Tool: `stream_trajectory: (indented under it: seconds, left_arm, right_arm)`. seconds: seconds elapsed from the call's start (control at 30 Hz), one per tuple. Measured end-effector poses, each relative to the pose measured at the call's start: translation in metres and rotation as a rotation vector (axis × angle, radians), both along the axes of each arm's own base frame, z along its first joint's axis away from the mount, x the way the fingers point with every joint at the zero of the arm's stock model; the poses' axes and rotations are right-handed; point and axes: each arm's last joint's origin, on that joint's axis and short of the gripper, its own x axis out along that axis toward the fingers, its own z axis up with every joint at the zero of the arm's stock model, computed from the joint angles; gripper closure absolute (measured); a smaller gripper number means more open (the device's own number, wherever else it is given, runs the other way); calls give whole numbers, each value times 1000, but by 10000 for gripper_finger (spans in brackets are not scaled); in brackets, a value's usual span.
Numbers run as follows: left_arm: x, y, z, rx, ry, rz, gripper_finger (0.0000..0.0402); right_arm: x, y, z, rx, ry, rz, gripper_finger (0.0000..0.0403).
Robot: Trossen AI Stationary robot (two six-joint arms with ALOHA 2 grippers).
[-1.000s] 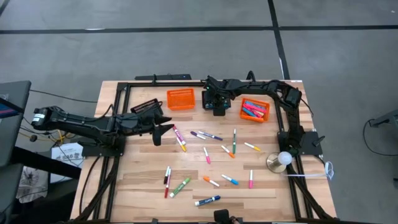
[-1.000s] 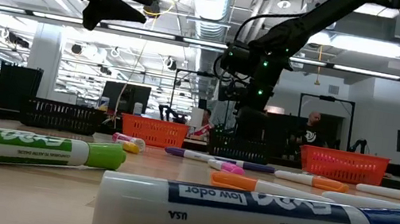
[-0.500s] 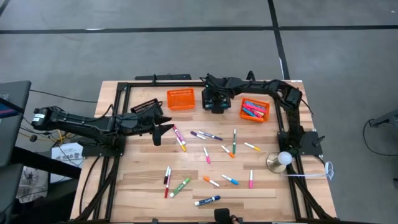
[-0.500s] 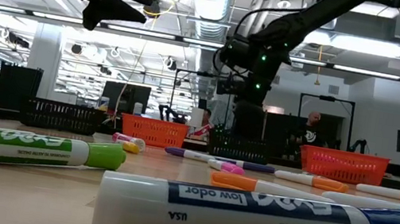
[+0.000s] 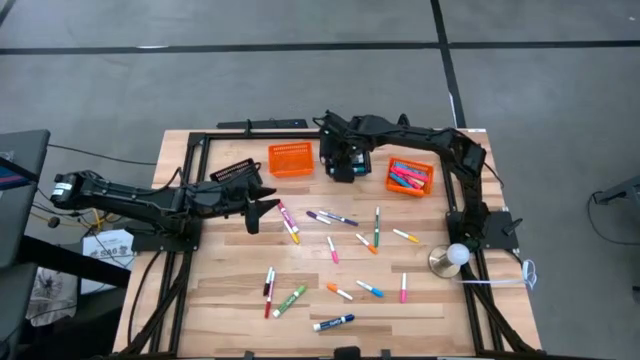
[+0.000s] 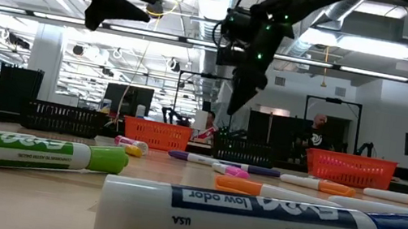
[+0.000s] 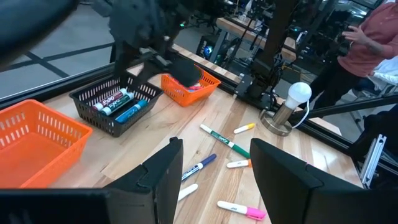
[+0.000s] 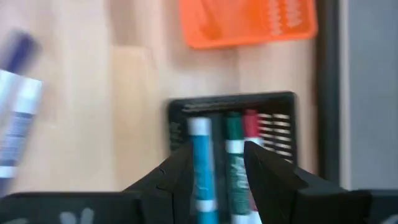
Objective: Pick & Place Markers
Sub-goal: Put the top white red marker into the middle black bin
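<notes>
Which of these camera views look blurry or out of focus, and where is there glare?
Right wrist view: motion-smeared, the black mesh basket and the markers in it soft, the orange mesh basket smeared too. Low view: the nearest blue-capped white marker slightly soft, bright ceiling lights glaring behind the arms. High view: evenly lit, sharp. Left wrist view: sharp on the wooden table, its own dark fingers soft.

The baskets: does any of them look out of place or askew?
Yes: one black basket at the table's left edge lies tilted, half under the left arm, and the right orange basket is askew too, while the left orange basket and the black one to its right sit in a straight row along the back.
</notes>
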Motion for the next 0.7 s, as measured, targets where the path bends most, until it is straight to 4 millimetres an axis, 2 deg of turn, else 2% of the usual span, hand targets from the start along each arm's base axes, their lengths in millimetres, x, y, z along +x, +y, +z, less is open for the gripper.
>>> stream_trajectory:
  seconds: [0.13,0.7]
  left_arm:
    - [0,0,0,0,-2,0,215]
    - [0,0,0,0,-2,0,215]
  right_arm:
    - [-9,6,13,112,-54,-31,277]
    - [-63,44,99,157,-164,-2,314]
